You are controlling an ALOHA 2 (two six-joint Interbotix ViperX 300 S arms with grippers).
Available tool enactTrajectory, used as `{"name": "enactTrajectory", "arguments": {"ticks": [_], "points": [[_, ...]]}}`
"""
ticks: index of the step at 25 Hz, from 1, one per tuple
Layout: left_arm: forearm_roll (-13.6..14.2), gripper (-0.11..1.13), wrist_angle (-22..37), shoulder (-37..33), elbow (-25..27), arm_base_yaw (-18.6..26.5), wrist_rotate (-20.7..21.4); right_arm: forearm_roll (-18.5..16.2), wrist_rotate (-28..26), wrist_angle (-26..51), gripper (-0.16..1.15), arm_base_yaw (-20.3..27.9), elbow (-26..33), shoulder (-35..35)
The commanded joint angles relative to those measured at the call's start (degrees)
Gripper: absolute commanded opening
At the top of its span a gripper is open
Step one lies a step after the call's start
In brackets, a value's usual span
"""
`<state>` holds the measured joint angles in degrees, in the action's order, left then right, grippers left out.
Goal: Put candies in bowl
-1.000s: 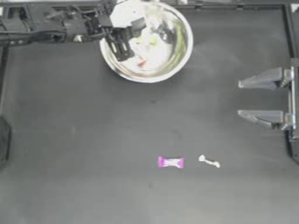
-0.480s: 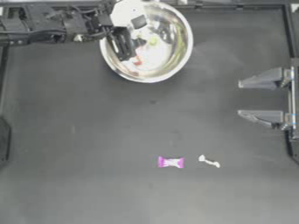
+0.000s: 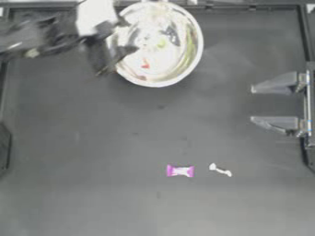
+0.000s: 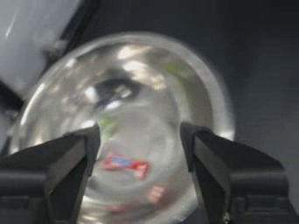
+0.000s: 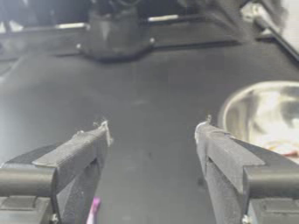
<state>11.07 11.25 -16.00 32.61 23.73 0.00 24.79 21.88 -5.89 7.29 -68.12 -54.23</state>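
The dark counter (image 3: pixel 92 152) is mostly bare, with the big shiny bowl (image 3: pixel 181 64) sitting up near the far edge left of centre, holding a red-and-white candy (image 4: pixel 125 165) and a yellow-green candy (image 3: pixel 161 44). The left claw (image 3: pixel 113 57) is blurred at the bowl's left rim, jaws spread apart with nothing between them, while the right claw (image 3: pixel 274 103) sits parked by the right edge, also wide open and empty. Down in the near middle, well away from the bowl, a magenta candy (image 3: pixel 179 171) lies just beside a whitish candy (image 3: pixel 219 169), nothing touching either.
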Motion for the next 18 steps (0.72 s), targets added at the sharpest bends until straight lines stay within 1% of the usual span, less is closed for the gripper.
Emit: {"name": "enactTrajectory", "arguments": {"ticks": [1,4,9,14,16,18], "points": [[-2.9,0.9,-0.26,-9.4,3.34,-3.96,-0.18,0.18,0.09,-0.53,0.92,0.0,0.53,0.44],[-4.48,0.9,-1.14,-16.08,7.38,-7.82,-0.18,0.18,0.09,-0.53,0.92,0.0,0.62,0.44],[-5.1,0.9,-3.96,-24.96,14.5,-12.92,-0.53,0.18,0.09,-0.53,0.92,0.0,0.7,0.44],[-5.19,0.9,-10.99,-31.73,23.12,-14.85,-0.88,0.7,0.09,-0.35,0.92,0.0,0.88,0.44],[-5.98,0.9,-12.39,-33.84,25.75,-15.73,-1.41,0.79,0.09,-0.26,0.92,0.0,0.97,0.44],[-6.06,0.9,-12.48,-34.72,27.51,-16.52,-1.49,0.88,0.09,-0.09,0.92,0.0,1.14,0.35]]}}
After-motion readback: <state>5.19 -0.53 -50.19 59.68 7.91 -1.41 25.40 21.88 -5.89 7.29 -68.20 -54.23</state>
